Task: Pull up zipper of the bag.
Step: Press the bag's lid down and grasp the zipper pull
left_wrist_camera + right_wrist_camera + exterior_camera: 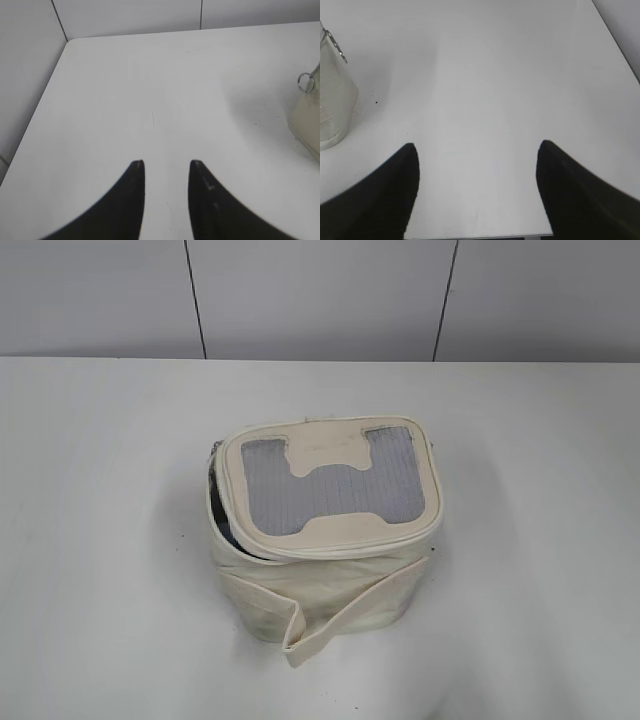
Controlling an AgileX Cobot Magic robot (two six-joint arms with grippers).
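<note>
The bag (322,540) is standing upright near the middle of the white tabletop (110,540), its lid facing up and showing the grey mesh window panel (335,485) framed in cream fabric. The zipper (330,548) is running round the lid edge; on the bag's left side the lid is gaping away from the body, exposing a dark opening (215,495), while along the front the edge is lying closed against the body. A flat cream strap (350,615) is crossing the front of the bag and folding down to the tabletop. I am holding my left end effector (166,163) above bare tabletop with its two dark fingers (131,200) set a narrow gap apart and gripping nothing; in the left wrist view a corner of the bag is appearing at the right edge, with a silver ring pull (305,81) hanging beside it, well apart from my fingertips. I am holding my right end effector (477,145) spread wide, also gripping nothing, over bare tabletop; in the right wrist view the side of the bag (332,100) is showing at the left edge with a small metal pull (335,45) against it, clear of my fingers (575,190). Neither end effector is touching the bag.
</note>
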